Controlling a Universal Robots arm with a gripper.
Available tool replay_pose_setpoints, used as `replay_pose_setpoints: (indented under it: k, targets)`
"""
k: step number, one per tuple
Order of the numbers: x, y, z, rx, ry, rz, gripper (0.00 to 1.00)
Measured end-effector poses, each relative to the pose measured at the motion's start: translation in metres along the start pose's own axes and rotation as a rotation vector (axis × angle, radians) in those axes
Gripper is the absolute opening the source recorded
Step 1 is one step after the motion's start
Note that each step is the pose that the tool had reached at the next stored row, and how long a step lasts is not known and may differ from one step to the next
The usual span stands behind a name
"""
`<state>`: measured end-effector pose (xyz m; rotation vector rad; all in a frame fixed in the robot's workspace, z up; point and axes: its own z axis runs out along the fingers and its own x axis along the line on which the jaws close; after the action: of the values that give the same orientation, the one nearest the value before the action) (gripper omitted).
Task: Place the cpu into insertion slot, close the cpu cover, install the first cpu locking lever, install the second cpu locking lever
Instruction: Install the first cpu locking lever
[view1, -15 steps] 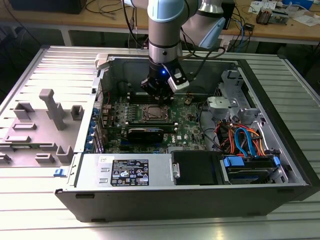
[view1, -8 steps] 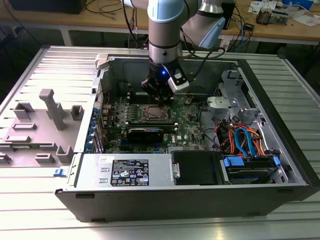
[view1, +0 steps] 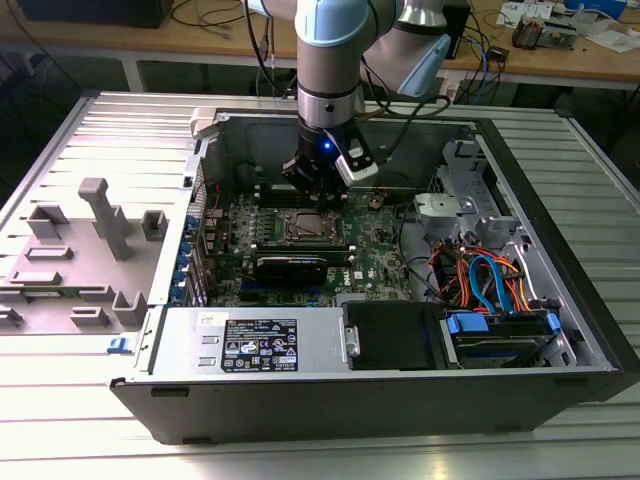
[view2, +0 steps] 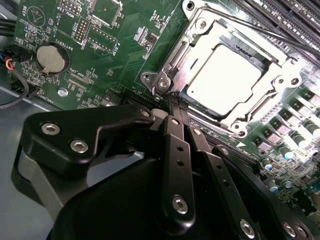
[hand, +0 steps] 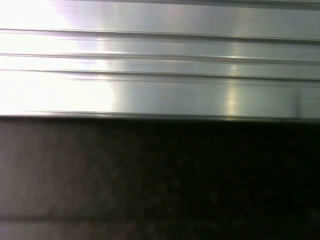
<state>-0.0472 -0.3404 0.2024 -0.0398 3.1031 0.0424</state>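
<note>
In the second wrist view the cpu (view2: 227, 80) lies in the insertion slot (view2: 192, 100) on the green board, its bright metal top facing up. The cpu cover (view2: 272, 97) is down flat around it, the chip showing through its window. A thin locking lever (view2: 270, 34) runs along the cover's far side. My gripper (view2: 176, 101) is shut, its black fingertips together at the socket's corner, with nothing seen between them. In the exterior view the gripper (view1: 316, 190) hangs just above the socket (view1: 304, 228) inside the open computer case.
Black memory slots (view1: 300, 197) flank the socket, and a black card (view1: 290, 267) lies in front of it. A coin battery (view2: 52, 58) sits on the board. Cables and a drive bay (view1: 495, 290) fill the case's right side. A grey fixture (view1: 100, 215) stands on the exterior view's left.
</note>
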Motion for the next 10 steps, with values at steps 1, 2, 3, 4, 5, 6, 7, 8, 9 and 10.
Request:
replay_pose_setpoints:
  k: [1,2,3,4,5,6,7,8,9,10]
  targets:
    - [0.0000,0.0003,0.0000,0.0000,0.0001,0.000,0.11]
    - [0.0000,0.0005,0.0000,0.0001,0.0000,0.000,0.11]
    - [0.0000,0.0007,-0.0001,0.0001,0.0000,0.000,0.11]
    - [0.0000,0.0011,0.0000,0.0000,0.0001,0.000,0.11]
    - [-0.0001,0.0013,0.0000,-0.0002,0.0000,0.000,0.11]
    - [-0.0001,0.0013,-0.0002,-0.0004,0.0000,0.000,0.11]
    - [-0.0002,0.0014,-0.0011,-0.0007,-0.0002,0.000,0.11]
    - [-0.0002,0.0015,-0.0019,-0.0012,-0.0005,0.000,0.11]
    - [-0.0002,0.0014,-0.0034,-0.0004,-0.0002,0.000,0.11]
    - [-0.0002,0.0014,-0.0044,-0.0002,0.0000,0.000,0.11]
